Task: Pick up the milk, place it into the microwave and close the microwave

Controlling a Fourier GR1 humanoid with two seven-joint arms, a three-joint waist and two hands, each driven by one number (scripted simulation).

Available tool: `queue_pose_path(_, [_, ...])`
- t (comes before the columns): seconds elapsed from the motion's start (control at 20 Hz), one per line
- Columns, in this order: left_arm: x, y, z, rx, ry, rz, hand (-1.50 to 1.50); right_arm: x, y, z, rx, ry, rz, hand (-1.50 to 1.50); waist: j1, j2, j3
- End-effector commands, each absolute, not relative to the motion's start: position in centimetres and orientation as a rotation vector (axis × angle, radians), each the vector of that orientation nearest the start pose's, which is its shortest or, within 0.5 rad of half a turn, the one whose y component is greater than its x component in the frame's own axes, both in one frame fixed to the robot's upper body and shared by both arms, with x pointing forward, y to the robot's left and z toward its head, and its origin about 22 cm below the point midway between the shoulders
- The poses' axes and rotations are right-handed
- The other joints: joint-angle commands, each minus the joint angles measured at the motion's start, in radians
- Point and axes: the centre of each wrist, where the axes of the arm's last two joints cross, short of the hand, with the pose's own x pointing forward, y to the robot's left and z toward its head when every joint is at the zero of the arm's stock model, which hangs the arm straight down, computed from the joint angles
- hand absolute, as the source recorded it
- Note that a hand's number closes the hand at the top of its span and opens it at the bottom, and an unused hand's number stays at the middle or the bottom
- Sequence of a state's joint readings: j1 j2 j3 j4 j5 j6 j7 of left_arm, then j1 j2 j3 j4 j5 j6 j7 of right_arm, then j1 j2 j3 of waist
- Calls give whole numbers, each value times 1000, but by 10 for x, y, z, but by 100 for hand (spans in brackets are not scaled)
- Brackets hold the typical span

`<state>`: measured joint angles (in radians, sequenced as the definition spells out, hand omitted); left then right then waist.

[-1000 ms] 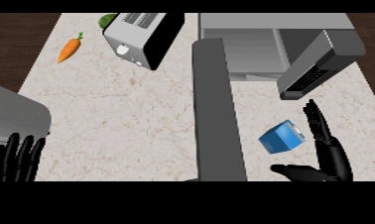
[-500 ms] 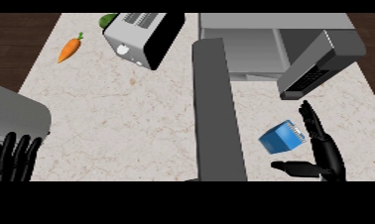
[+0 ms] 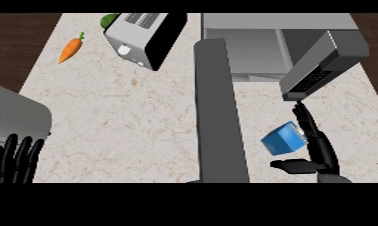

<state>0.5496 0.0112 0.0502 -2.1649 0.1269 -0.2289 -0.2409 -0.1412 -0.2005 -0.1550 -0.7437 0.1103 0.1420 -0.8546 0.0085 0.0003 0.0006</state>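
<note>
The milk (image 3: 282,141) is a small blue carton lying tilted on the counter, right of the microwave's open door (image 3: 218,115). My right hand (image 3: 319,151) stands just to its right, open, fingers straight and reaching up along the carton's right side, thumb stretched out below it. Whether the fingers touch the carton I cannot tell. The microwave (image 3: 273,45) sits at the back right with its grey cavity open. My left hand (image 3: 19,156) rests at the lower left edge, fingers up.
A toaster (image 3: 144,37) stands at the back centre, with a green item (image 3: 109,19) behind it. A carrot (image 3: 70,50) lies at the back left. A grey object (image 3: 22,115) sits at the left edge.
My right hand has slid slightly left, closing in on the milk carton's right side. The carton and the left hand have not moved.
</note>
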Motion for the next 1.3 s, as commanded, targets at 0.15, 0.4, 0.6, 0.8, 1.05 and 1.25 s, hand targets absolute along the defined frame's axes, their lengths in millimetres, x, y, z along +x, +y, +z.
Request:
queue_pose_path(0.15, [106,268,59,0,-1907,26,-150,235,-323,-145,-99,-1759,152,-150,2,1,0])
queue_pose_path(0.4, [101,290,64,8,-1916,15,-150,232,-305,-152,25,-1778,74,-150,2,0,0])
queue_pose_path(0.6, [109,289,43,8,-1914,32,-150,231,-306,-153,129,-1815,5,150,2,1,0])
queue_pose_path(0.8, [112,284,53,11,-1919,20,-150,233,-293,-152,156,-1835,-47,150,-2,0,0])
queue_pose_path(1.05, [108,287,47,34,-1905,40,-150,218,-281,-151,310,-1793,-23,150,-13,-4,-1])
queue_pose_path(1.25, [101,285,41,7,-1913,34,-150,246,-315,-136,275,-1846,-115,150,4,1,0])
